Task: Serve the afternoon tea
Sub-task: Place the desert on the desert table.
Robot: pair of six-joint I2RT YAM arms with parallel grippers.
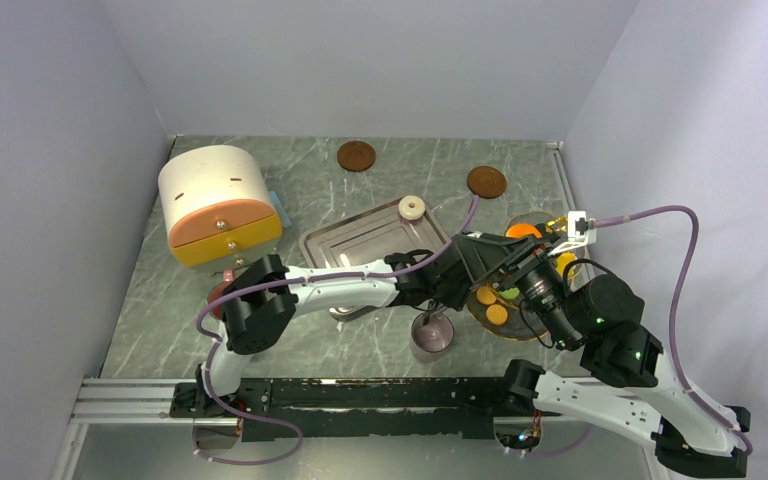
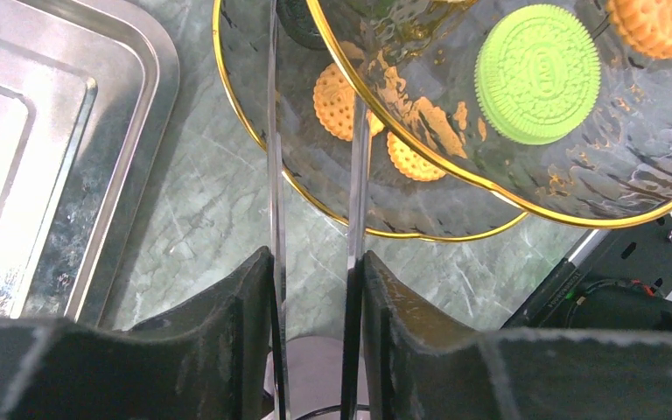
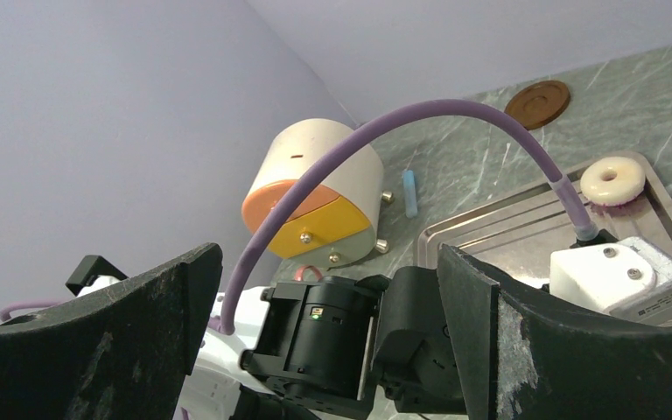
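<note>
A two-tier glass stand (image 1: 473, 311) with gold rims (image 2: 402, 234) stands right of centre, carrying a green treat (image 2: 538, 74), orange treats (image 2: 341, 101) and a black one (image 2: 297, 17). My left gripper (image 1: 480, 270) (image 2: 315, 258) holds a pair of slim tongs. The pinkish-grey mug (image 1: 430, 338) (image 2: 315, 381) sits on the table just below those fingers. A cream ring (image 1: 412, 207) (image 3: 612, 179) lies at the far corner of the steel tray (image 1: 360, 245). My right gripper (image 1: 532, 262) (image 3: 328, 262) hangs open and empty beside the stand, facing the left arm.
A cream and orange domed box (image 1: 218, 205) (image 3: 315, 197) stands at the back left. Two brown coasters (image 1: 356, 155) (image 1: 486, 181) lie near the back wall. The tray (image 2: 44, 149) sits close to the left of the stand. Walls close in on three sides.
</note>
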